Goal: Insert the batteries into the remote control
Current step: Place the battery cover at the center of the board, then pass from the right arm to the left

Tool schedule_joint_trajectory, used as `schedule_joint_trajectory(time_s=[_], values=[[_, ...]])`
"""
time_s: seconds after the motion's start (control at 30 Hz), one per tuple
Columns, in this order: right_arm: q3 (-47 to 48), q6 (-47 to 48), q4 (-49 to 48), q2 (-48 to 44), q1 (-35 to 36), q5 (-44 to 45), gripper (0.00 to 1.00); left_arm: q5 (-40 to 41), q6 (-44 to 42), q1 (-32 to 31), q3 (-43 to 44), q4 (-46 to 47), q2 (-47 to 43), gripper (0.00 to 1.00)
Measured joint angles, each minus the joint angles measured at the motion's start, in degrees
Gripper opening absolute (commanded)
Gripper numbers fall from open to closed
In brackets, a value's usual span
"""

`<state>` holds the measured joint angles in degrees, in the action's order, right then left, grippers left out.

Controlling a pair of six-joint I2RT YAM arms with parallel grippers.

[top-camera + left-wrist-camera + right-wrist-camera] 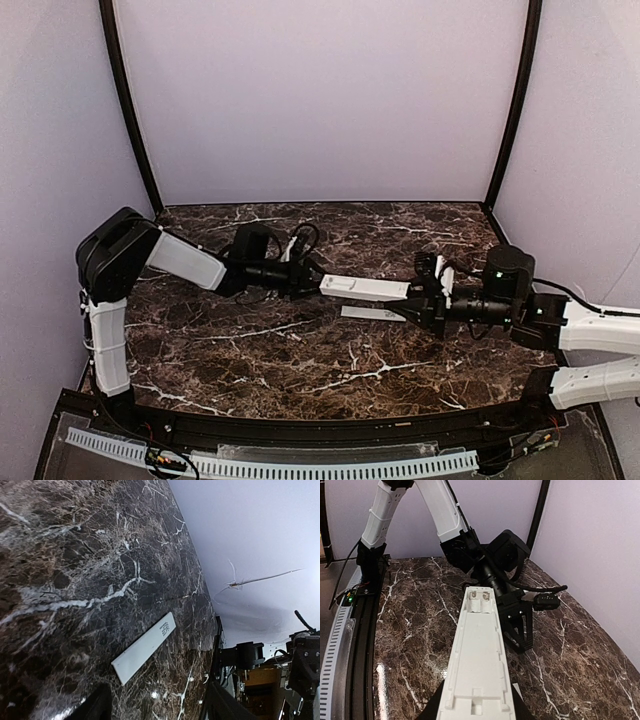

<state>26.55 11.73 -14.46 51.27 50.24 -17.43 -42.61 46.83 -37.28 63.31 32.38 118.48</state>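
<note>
My right gripper point(414, 301) is shut on the near end of the white remote control point(364, 288) and holds it level above the table, back side up. In the right wrist view the remote point(477, 650) shows an empty battery recess with metal contacts at its far end. My left gripper point(312, 280) is open and empty beside the remote's far end; its black fingers point(517, 627) stand just beyond it. In the left wrist view the left gripper point(160, 711) has its jaws wide apart. No orange-red batteries are in view.
The flat white cover strip point(372, 313) lies on the dark marble table point(260, 350) just below the remote; it also shows in the left wrist view point(145, 647). Lilac walls with black corner posts point(130, 110) enclose the table. A cable track point(270, 462) runs along the near edge.
</note>
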Motion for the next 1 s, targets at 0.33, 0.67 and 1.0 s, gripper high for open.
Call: schedule_joint_trajectory(time_s=[0.33, 0.67, 1.0], values=[[5.5, 1.6, 5.0, 5.1, 0.0, -11.5, 0.00, -6.3, -10.5, 5.1, -6.7, -5.4, -22.8, 0.79], [15.0, 3.9, 11.4, 8.1, 1.6, -20.3, 0.00, -22.4, -14.1, -1.6, -13.7, -8.4, -33.5, 0.80], [18.2, 6.7, 16.7, 11.1, 5.7, -21.3, 0.00, -31.6, -8.4, -6.9, -14.8, -3.1, -33.5, 0.72]])
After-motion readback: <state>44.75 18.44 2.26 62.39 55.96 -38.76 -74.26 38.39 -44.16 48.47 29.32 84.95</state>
